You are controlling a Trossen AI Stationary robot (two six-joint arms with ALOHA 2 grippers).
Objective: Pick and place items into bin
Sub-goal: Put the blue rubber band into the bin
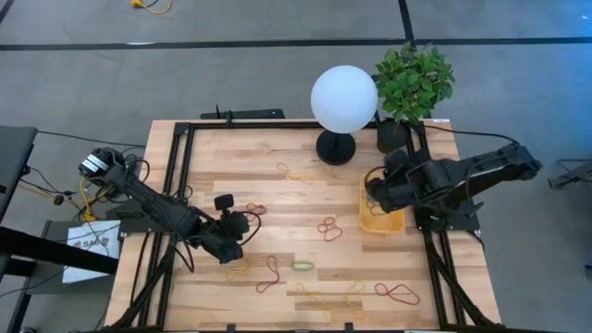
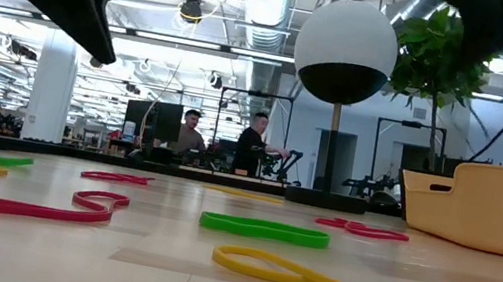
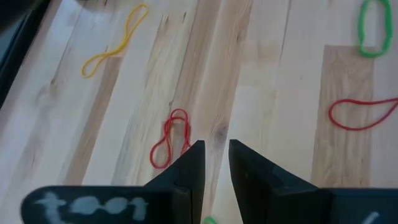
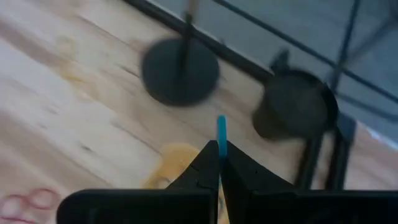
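Note:
Rubber bands lie flat across the wooden table: red ones [image 1: 328, 228] [image 1: 270, 271] [image 1: 396, 294], two green ones [image 1: 302, 265] and yellow ones [image 1: 319, 298]. The yellow-orange bin [image 1: 381, 220] sits at the table's right side. My left gripper [image 1: 233, 246] [image 3: 216, 158] hovers over the left half, fingers a little apart and holding nothing. A red twisted band [image 3: 171, 140] lies just beside its tips. My right gripper [image 1: 375, 192] [image 4: 221, 155] is above the bin's far end, shut on a blue band [image 4: 221, 132]. My right gripper pinches a blue band between its two fingers. A short blue piece [image 4: 221, 130] sticks out past the fingertips. The band is lifted clear of the table, above the bin [image 4: 168, 163]. The rest of the band is hidden by the fingers.
A white globe lamp [image 1: 343, 99] on a black round base [image 1: 335, 148] and a potted plant [image 1: 412, 81] stand at the far edge, close to my right gripper. Black frame rails run along the table's left [image 1: 176, 185] and right sides. People stand in the room beyond [image 2: 256, 147].

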